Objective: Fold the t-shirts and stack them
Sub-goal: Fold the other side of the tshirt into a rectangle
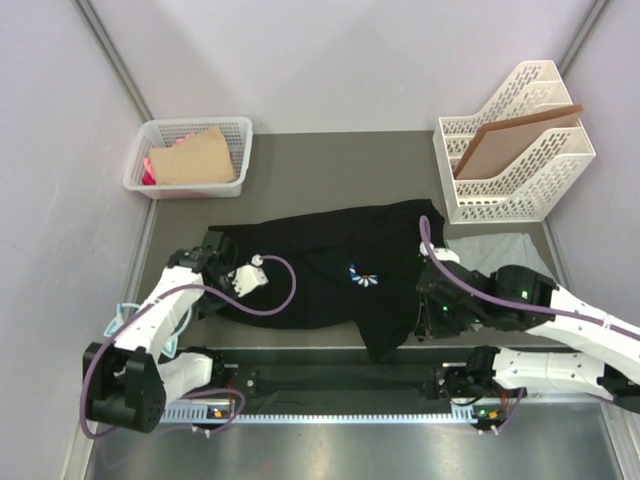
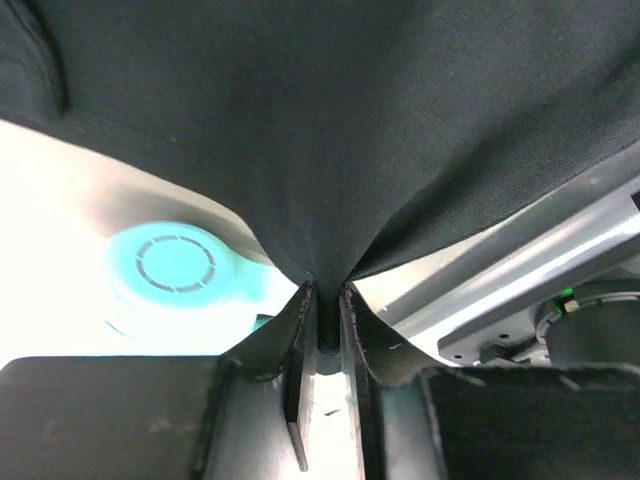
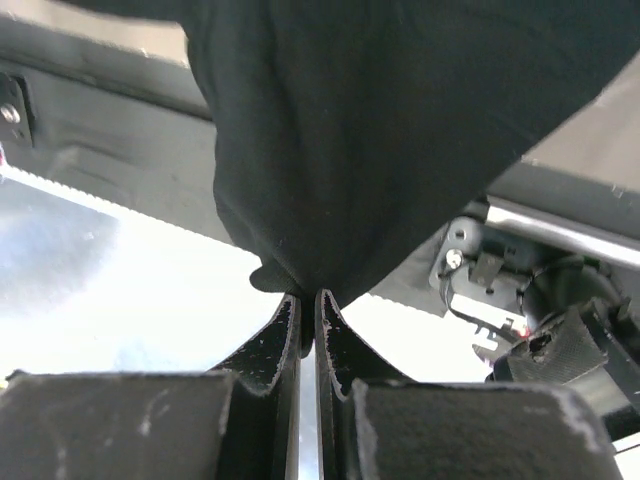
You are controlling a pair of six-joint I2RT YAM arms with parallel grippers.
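Your left claw [image 2: 322, 290] and right claw [image 3: 308, 297] are pinched tight on the large black cloth t-shirt [image 1: 325, 285], seemingly its edges; move both evenly, keeping it taut.

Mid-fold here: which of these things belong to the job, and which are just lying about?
Job: black t-shirt, pinched in both jaws; grey t-shirt.
Lying about: white basket with brown paper; white file rack; brown board in it.
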